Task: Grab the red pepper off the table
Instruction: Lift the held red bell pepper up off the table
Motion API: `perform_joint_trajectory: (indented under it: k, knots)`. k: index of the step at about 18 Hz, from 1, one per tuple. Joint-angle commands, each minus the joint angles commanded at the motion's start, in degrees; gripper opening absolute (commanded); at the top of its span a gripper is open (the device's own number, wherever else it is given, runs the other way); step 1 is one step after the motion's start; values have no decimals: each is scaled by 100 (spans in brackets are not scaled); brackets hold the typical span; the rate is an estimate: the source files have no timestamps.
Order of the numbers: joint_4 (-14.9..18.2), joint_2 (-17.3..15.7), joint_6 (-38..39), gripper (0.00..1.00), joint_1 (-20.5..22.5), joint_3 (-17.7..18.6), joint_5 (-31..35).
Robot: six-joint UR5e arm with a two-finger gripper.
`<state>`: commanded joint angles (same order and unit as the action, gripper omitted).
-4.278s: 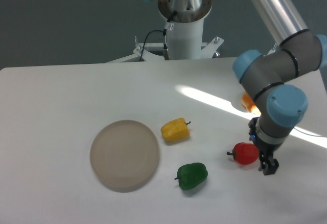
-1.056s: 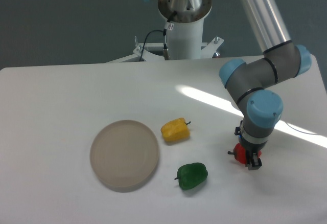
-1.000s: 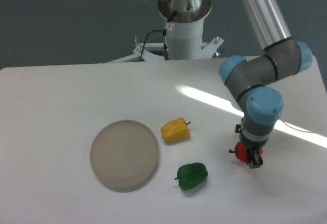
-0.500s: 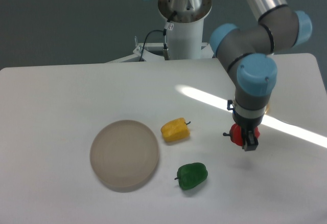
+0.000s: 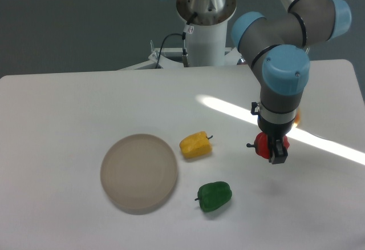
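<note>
The red pepper (image 5: 262, 146) hangs above the white table (image 5: 68, 113), its dark stem pointing left. My gripper (image 5: 271, 151) points straight down and is shut on it, its dark fingers (image 5: 278, 154) covering much of the pepper's right side. A faint shadow lies on the table below it, right of the green pepper.
A yellow pepper (image 5: 195, 145) lies near the table's middle, with a green pepper (image 5: 214, 196) in front of it. A round beige plate (image 5: 139, 172) sits to their left. An orange pepper (image 5: 296, 117) peeks out behind the wrist. The robot base (image 5: 205, 30) stands at the back edge.
The gripper closed on the red pepper where it lay on the table and has lifted it up and slightly left. The other peppers and the plate have not moved.
</note>
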<state>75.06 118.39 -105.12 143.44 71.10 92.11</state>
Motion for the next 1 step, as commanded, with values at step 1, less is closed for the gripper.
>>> perform_joint_trajectory:
  k: [1]
  knots:
    - [0,0,26,55,0,0,-9]
